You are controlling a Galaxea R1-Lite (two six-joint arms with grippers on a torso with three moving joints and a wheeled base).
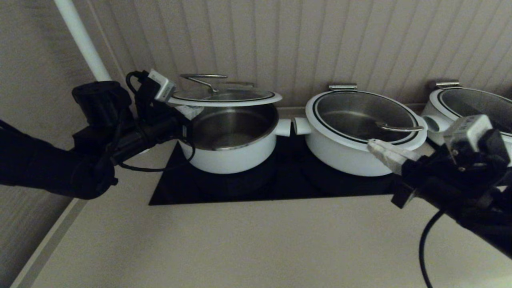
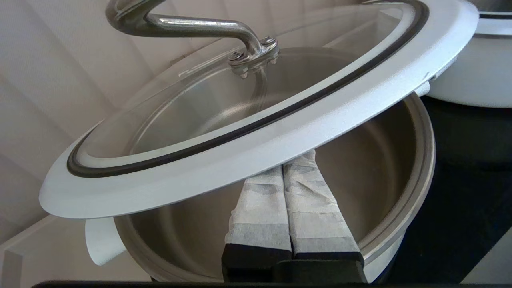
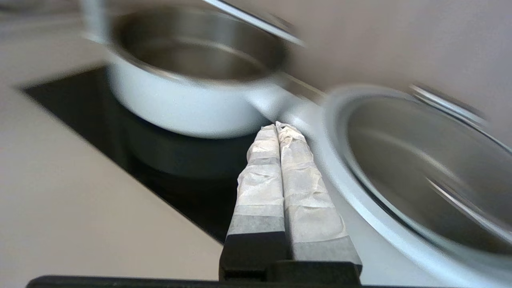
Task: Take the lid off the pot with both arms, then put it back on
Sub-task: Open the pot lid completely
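Note:
The lid, glass with a white rim and steel handle, is raised above the deep white pot on the black hob. My left gripper is shut at the lid's left edge, above the pot's left rim. In the left wrist view the fingers are pressed together, their tips under the lid's white rim, which lies on them over the open pot. My right gripper is shut and empty, away from the lid, in front of the middle pot; it also shows in the right wrist view.
A wider white pot with its own lid stands right of the deep pot, their stub handles nearly touching. A third pot stands at far right. A panelled wall is close behind. Beige counter lies in front.

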